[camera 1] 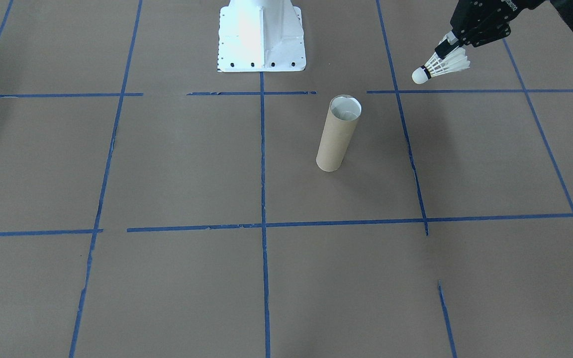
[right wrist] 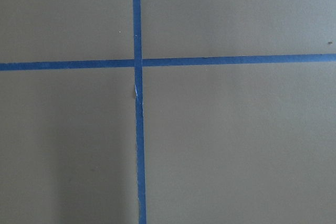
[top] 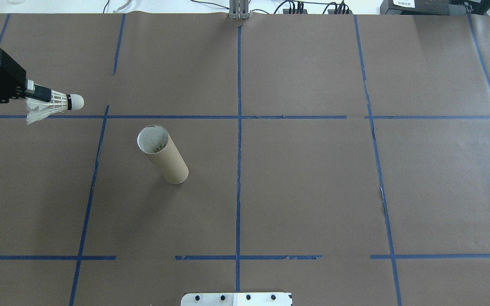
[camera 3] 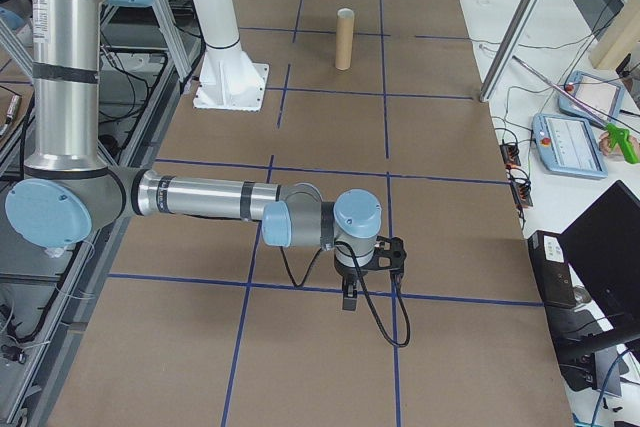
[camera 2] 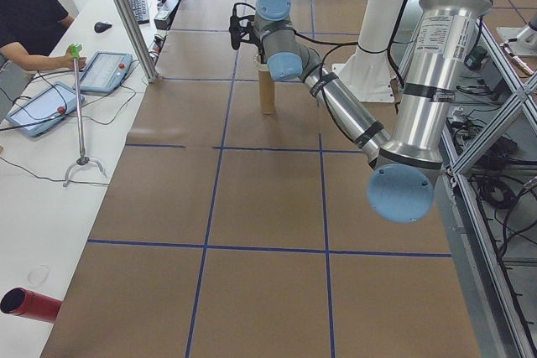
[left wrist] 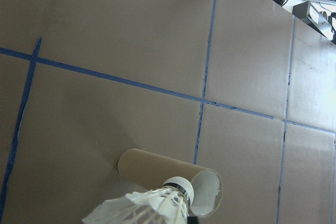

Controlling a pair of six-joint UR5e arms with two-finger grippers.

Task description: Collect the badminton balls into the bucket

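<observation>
My left gripper [top: 30,91]: clamped on the feather skirt of the shuttlecock [top: 55,104], held up off the table at the left edge of the overhead view, cork tip pointing toward the middle of the table.
Shuttlecock: white feathers, thin black band, rounded white cork; it lies roughly level in my grasp, near the tube [top: 163,155] but apart from it, not over its mouth.
Tube: brown cardboard, standing upright on the brown paper [top: 304,178], round mouth open upward, pale inside; something white and feathery shows within it in the overhead view.
My right gripper [camera 3: 349,295]: pointing down over a cross of blue tape [right wrist: 137,64], well apart from the tube; I cannot tell how its jaws stand.
</observation>
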